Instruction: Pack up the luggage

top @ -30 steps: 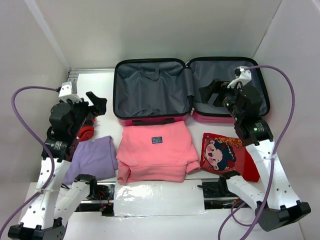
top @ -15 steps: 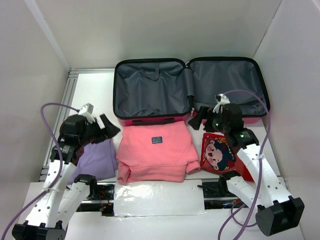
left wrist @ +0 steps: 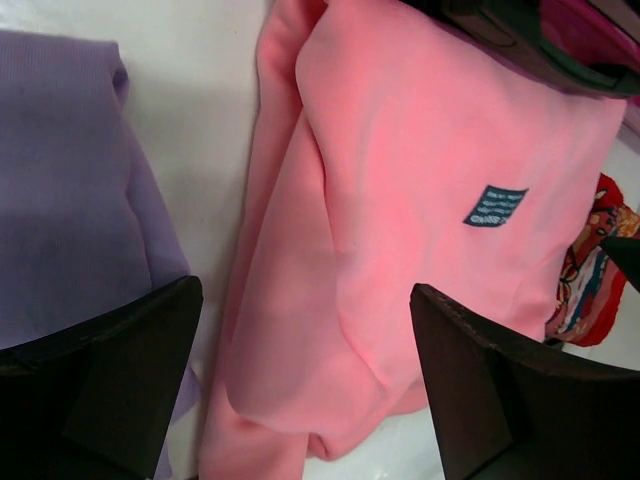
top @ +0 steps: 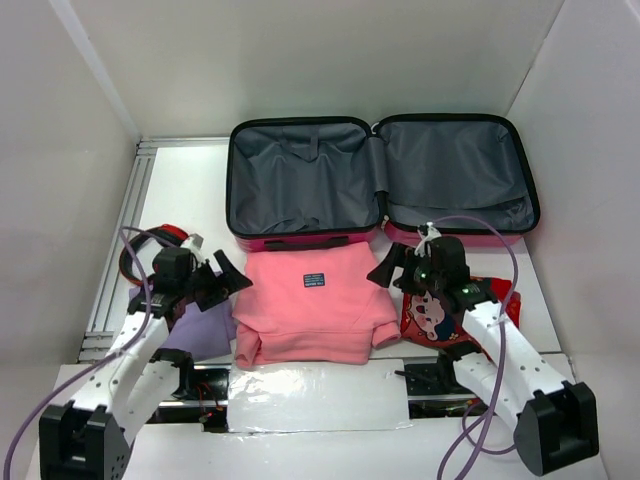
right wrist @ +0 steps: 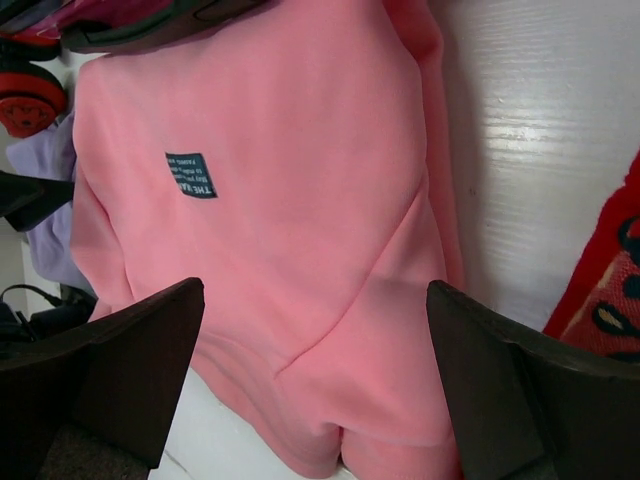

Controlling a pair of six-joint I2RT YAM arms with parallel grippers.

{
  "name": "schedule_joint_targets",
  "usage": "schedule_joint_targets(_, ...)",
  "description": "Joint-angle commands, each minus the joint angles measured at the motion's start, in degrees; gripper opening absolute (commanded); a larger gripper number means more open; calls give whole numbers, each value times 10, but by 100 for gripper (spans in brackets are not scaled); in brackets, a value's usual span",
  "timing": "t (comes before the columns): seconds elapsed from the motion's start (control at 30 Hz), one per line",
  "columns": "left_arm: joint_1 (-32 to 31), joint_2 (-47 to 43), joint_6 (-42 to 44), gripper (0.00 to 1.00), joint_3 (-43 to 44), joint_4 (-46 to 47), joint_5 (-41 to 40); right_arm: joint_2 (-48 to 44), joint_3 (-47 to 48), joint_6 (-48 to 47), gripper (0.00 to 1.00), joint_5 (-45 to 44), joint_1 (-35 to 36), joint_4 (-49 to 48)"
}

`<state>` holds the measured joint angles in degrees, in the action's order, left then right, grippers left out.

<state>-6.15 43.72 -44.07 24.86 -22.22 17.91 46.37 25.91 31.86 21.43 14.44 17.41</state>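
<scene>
Luggage (top: 300,180) lies open flat at 12 o'clock on the table (top: 190,190), long axis 9-to-3, hinge in the middle, both grey-lined halves bare. Pink sweater (top: 310,305) sits just at 6 o'clock of the left half, near its front rim. It is folded, label up, a bit wider 9-to-3.

Purple garment (top: 205,320) lies just beside the sweater at 9 o'clock. Red printed cloth (top: 445,305) lies just beside it at 3 o'clock. Red-and-black item (top: 170,235) at 10 o'clock is part hidden by the left arm, maybe headphones, can't confirm.

Left gripper (top: 228,280) is at the sweater's 9 o'clock edge and right gripper (top: 388,268) at its 3 o'clock edge. Both have jaws spread wide and nothing held. Each wrist view frames the sweater between the fingers; contact can't be told.

Key relation: the luggage lies toward 12 o'clock from both grippers, with the sweater between them. Both arms are about equally near. Likely a two-arm lift, then a carry to 12 into the left half.
</scene>
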Motion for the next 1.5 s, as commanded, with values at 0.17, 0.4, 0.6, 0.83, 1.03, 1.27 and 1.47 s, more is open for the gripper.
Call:
schedule_joint_targets(0.17, -54, 84, 10, 95, -17, 159, -21, 49, -15, -9, 98, -9, 13, -111)
schedule_joint_targets(0.4, -67, 119, 34, 95, -22, 189, -56, 88, -20, -14, 97, -74, 25, -111)
schedule_joint_targets(0.6, -72, 172, 27, 95, -43, 229, -43, 144, -33, -14, 97, -97, 44, -137)
schedule_joint_targets(0.83, -114, 210, 14, 94, -66, 222, -97, 184, -57, 4, 97, -83, 61, -173)
schedule_joint_targets(1.03, -143, 210, -18, 90, -96, 252, -103, 182, -79, 29, 94, -83, 80, -190)
schedule_joint_targets(1.27, -177, 224, -24, 74, -96, 263, -119, 172, -104, 40, 73, -89, 100, -208)
schedule_joint_targets(1.47, -227, 278, -50, 34, -90, 274, -172, 195, -99, 46, 12, -125, 118, -203)
